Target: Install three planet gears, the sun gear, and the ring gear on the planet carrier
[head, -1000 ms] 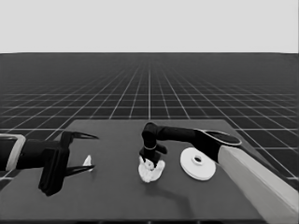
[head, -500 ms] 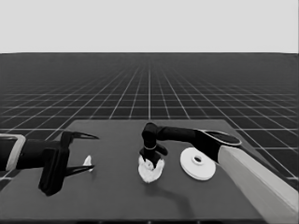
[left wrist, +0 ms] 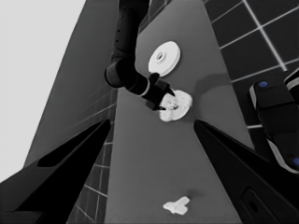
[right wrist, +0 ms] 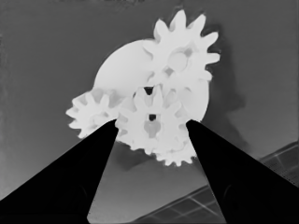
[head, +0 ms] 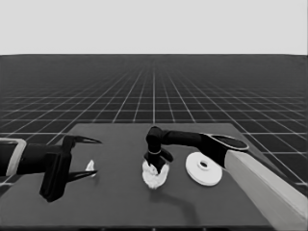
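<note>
The right jaws and the gears under them have turned a little; left jaws [head: 91, 158] wait spread over the thin piece [head: 90, 165]. Right jaws [head: 155, 167] grip a gear [right wrist: 152, 125] over the smaller round part [right wrist: 124, 65]; the right wrist view shows three more gears meshing. Larger round part [head: 203, 168] lies beyond.

**Off-task items on the bench**

A dark table [head: 120, 202] fills the near part of the scene, its surface flat and plain. On its left end lies a thin white piece [head: 90, 166], small and irregular, not round, resting flat on the tabletop. Beyond the table's far edge a floor grid [head: 154, 96] of pale lines runs out to the horizon, under a pale blank band [head: 154, 26]. Past the table's edge in the left wrist view stands dark machinery [left wrist: 275, 116] with pale bands and small blue lights.
</note>
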`<state>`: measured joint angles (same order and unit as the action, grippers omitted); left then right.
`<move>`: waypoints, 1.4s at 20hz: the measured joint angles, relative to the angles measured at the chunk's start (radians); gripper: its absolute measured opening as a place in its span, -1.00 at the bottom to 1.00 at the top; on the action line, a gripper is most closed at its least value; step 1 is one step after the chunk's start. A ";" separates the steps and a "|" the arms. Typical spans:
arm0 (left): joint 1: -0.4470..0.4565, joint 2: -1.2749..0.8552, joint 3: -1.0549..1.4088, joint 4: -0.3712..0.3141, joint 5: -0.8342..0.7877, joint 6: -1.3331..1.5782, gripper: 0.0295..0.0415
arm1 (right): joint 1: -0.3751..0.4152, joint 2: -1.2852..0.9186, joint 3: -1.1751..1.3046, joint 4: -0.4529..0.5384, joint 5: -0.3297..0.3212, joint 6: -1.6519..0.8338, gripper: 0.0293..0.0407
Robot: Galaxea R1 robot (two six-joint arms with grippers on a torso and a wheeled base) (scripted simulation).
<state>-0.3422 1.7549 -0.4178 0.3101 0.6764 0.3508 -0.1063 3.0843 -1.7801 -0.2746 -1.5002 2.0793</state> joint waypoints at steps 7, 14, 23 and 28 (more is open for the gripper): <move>0.000 0.000 0.000 0.000 0.000 0.000 0.49 | -0.001 0.000 0.000 0.000 0.000 0.073 -0.72; 0.000 0.000 0.000 0.000 0.000 0.000 0.49 | 0.000 0.000 0.000 0.000 0.000 0.147 -0.72; 0.000 0.000 0.000 0.000 0.000 0.000 0.49 | 0.000 0.000 0.000 0.000 0.000 0.241 -0.72; 0.000 0.000 0.000 0.000 0.000 0.000 0.49 | -0.001 0.000 0.000 0.000 0.000 0.282 0.34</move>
<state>-0.3422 1.7549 -0.4178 0.3101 0.6764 0.3508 -0.1069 3.0842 -1.7803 -0.2748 -1.5003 2.3615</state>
